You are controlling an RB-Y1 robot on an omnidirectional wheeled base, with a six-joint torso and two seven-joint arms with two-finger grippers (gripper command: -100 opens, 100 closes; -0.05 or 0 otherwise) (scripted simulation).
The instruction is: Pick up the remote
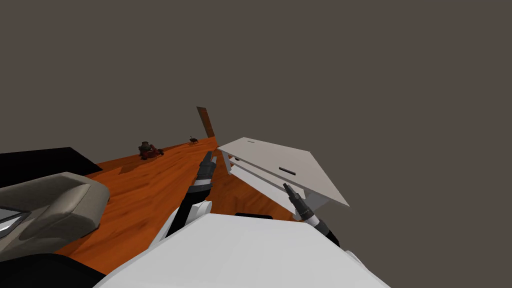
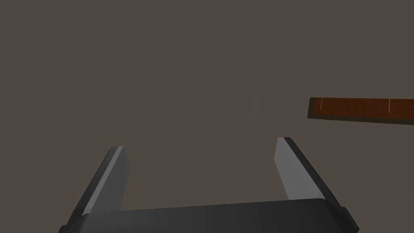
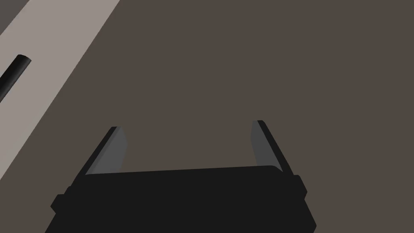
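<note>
1. Table (image 1: 272, 152): light grey, with a lower shelf, standing on an orange wooden floor (image 1: 145, 190).
2. Remote (image 1: 287, 170): a slim dark bar lying flat on the table top, near the edge that faces the robot. A smaller dark mark (image 1: 250, 141) lies at the far end of the same top; what it is cannot be told.
3. Right gripper (image 1: 286, 186): held at the table's near edge, close to the remote but apart from it. Its wrist view shows both fingers (image 3: 115, 149) spread wide with nothing between them. The remote's rounded dark end lies off to one side of them, on the pale top.
4. Left gripper (image 1: 207, 159): raised over the floor beside the table's left end, well apart from the remote. Its fingers (image 2: 289, 170) are spread wide and hold nothing.
5. Brown board (image 1: 205, 121): upright on the floor near its far end.
6. Beige armchair (image 1: 50, 210): on the robot's left.
7. Red object (image 1: 149, 150) and small dark object (image 1: 193, 140): on the floor farther off, too small to identify.
</note>
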